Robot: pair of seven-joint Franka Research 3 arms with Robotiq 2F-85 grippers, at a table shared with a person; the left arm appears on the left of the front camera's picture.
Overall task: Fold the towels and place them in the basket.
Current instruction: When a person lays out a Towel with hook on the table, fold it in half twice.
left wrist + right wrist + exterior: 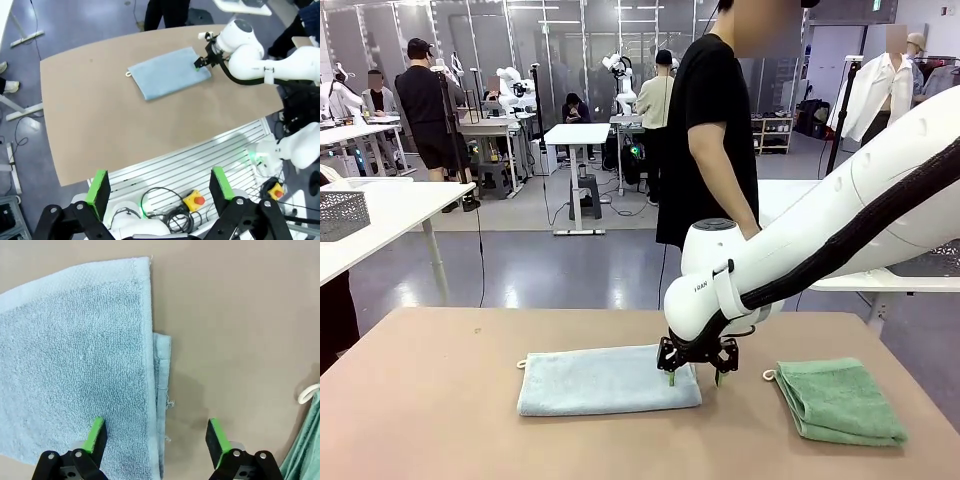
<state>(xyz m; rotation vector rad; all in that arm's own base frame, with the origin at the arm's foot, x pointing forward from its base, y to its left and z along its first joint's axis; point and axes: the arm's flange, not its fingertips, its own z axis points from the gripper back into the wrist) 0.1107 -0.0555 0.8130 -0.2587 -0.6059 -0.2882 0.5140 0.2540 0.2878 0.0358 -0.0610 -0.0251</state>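
A pale blue-grey towel (608, 380) lies folded in half on the brown table, its white loop at the left end. My right gripper (697, 376) hovers open just above the towel's right end; in the right wrist view its fingers straddle the towel's edge (155, 390), one pad (95, 432) over the cloth, the other over bare table. A mint green towel (838, 400) lies folded at the right, its corner and loop (309, 392) showing in the right wrist view. My left gripper (160, 187) is open, high above the table's near edge. The basket is on another table.
A person in a black shirt (715, 140) stands at the table's far side. The brown table (440, 400) is bare to the left of the blue towel. A slatted white surface and cables (190, 165) lie below my left gripper. A mesh basket (342, 213) stands on another table.
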